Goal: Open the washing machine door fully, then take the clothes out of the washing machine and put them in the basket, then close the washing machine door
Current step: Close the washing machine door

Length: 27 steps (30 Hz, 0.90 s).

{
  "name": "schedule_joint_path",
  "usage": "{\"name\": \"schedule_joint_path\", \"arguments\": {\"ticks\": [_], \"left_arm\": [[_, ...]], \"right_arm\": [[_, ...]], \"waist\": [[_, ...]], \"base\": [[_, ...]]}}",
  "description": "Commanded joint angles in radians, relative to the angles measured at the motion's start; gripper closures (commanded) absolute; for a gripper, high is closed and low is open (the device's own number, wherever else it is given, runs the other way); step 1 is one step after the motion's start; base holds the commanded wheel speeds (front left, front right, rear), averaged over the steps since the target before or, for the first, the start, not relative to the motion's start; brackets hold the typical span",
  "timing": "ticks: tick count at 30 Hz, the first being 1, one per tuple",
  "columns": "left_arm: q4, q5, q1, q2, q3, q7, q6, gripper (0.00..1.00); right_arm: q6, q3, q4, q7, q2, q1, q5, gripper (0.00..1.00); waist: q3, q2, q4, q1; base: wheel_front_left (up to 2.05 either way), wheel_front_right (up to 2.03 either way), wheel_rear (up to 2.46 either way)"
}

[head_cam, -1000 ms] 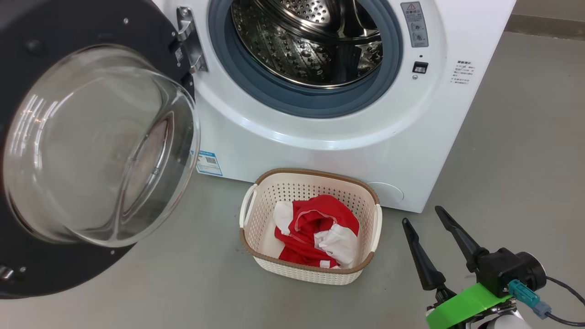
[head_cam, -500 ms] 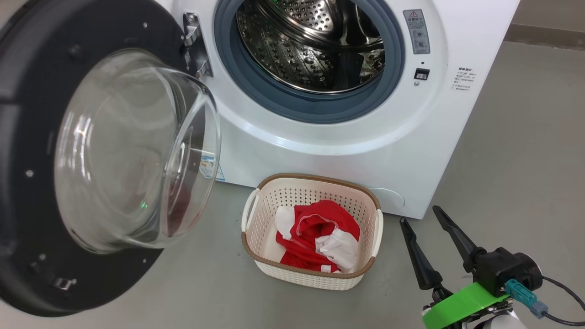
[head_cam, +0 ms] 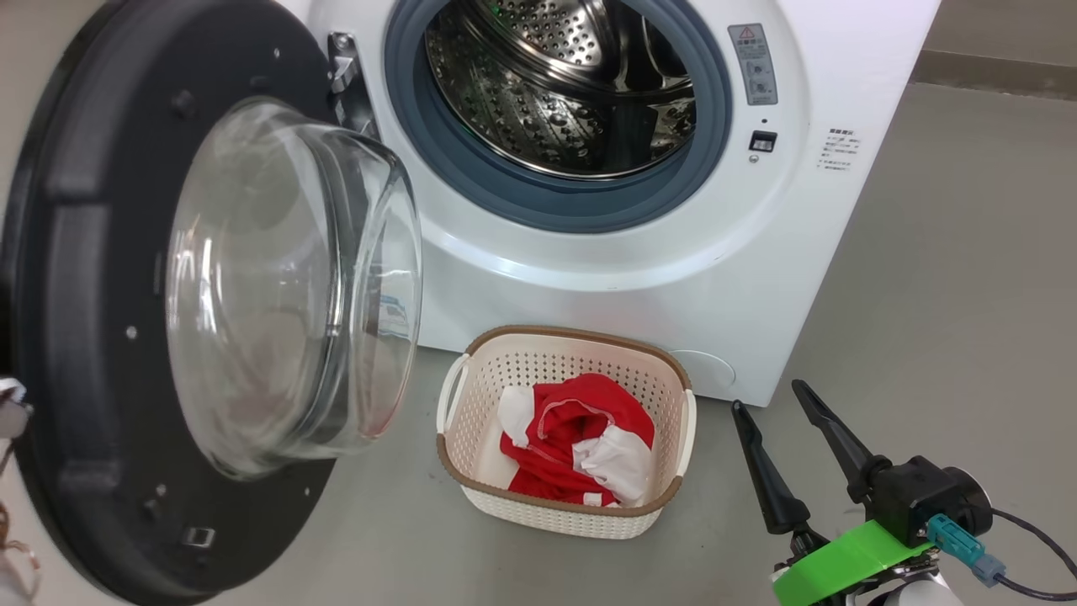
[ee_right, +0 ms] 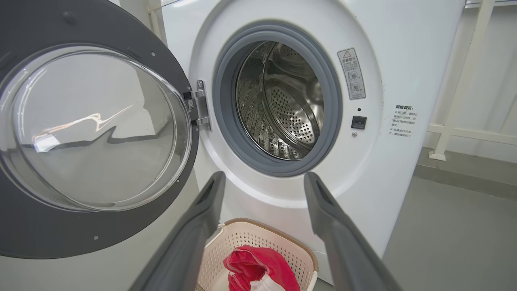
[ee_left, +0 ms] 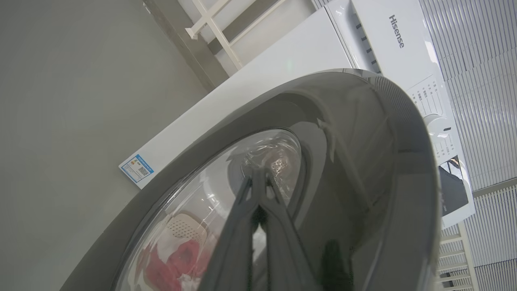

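Head view: the washing machine door [head_cam: 84, 252] stands open at an angle. The clothes [head_cam: 572, 421] lie in the basket [head_cam: 580, 332] before the washing machine [head_cam: 589, 286]. Your right hand [head_cam: 768, 396] is spread wide and empty beside the basket.
Left wrist view: your left hand [ee_left: 258, 176] is pinched together at the door's glass.
Right wrist view: the steel drum [ee_right: 282, 101] lies beyond your spread fingers.

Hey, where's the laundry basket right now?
In the head view the basket sits on the floor at lower centre, just in front of the washing machine, holding the clothes.

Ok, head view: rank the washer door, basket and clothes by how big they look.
1. black-rimmed round glass washing machine door, though nearest the camera
2. cream perforated plastic basket
3. red-and-white fabric clothes inside it
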Motion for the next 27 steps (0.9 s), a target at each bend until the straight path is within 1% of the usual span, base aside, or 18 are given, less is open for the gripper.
{"name": "schedule_joint_path", "arguments": {"ticks": [1, 3, 9, 15, 23, 27], "left_arm": [[-0.076, -0.022, 0.025, 0.002, -0.002, 0.031, 0.015, 1.00], [-0.100, -0.029, 0.034, -0.008, -0.002, 0.043, 0.022, 1.00], [-0.235, -0.079, 0.078, -0.069, 0.010, 0.102, 0.077, 1.00], [-0.343, -0.127, 0.119, -0.117, -0.002, 0.135, 0.122, 1.00], [-0.441, -0.188, 0.196, -0.138, -0.083, 0.133, 0.168, 1.00], [-0.470, -0.252, 0.234, -0.139, -0.136, 0.098, 0.191, 1.00]], "right_arm": [[0.007, 0.017, -0.023, -0.006, 0.001, -0.025, 0.001, 0.00], [0.007, 0.016, -0.024, -0.006, 0.001, -0.026, 0.001, 0.00], [0.007, 0.013, -0.025, -0.006, 0.004, -0.028, 0.002, 0.00], [0.007, 0.013, -0.023, -0.006, 0.005, -0.029, 0.003, 0.00], [0.007, 0.017, -0.020, -0.006, 0.007, -0.026, 0.007, 0.00], [0.007, 0.020, -0.020, -0.006, 0.007, -0.021, 0.007, 0.00]], "waist": [[-0.001, -0.0001, -0.008, 0.0000], [0.000, -0.0001, -0.011, 0.0000], [0.003, -0.0001, -0.029, 0.0000], [0.002, -0.0001, -0.044, 0.0000], [-0.006, -0.0001, -0.065, 0.0000], [-0.012, -0.0001, -0.080, 0.0000]], "base": [[0.00, 0.00, 0.00], [0.00, 0.00, 0.00], [0.00, 0.00, 0.00], [0.00, 0.00, 0.00], [0.00, 0.00, 0.00], [0.00, 0.00, 0.00]]}}
